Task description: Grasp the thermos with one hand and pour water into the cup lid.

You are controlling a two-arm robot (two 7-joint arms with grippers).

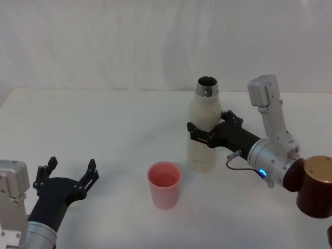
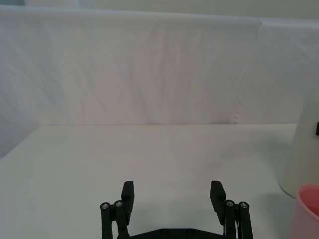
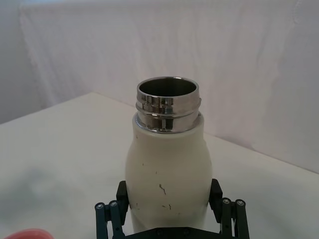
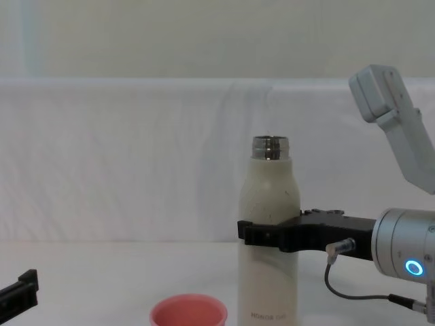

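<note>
The cream-white thermos [image 1: 202, 132] stands upright near the middle of the white table, its steel neck open at the top. My right gripper [image 1: 207, 126], on the silver arm with the blue ring, reaches in from the right and is open around the thermos's mid-body. In the right wrist view its fingers [image 3: 121, 191] stand on both sides of the thermos [image 3: 167, 164]. The pink cup lid [image 1: 164, 184] stands upright just in front and left of the thermos, apart from it. My left gripper [image 1: 70, 168] rests open at the near left, holding nothing.
A white cloth backdrop rises behind the table. A dark brown cylindrical arm part [image 1: 316, 185] sits at the near right. Bare tabletop lies between the left gripper and the cup lid.
</note>
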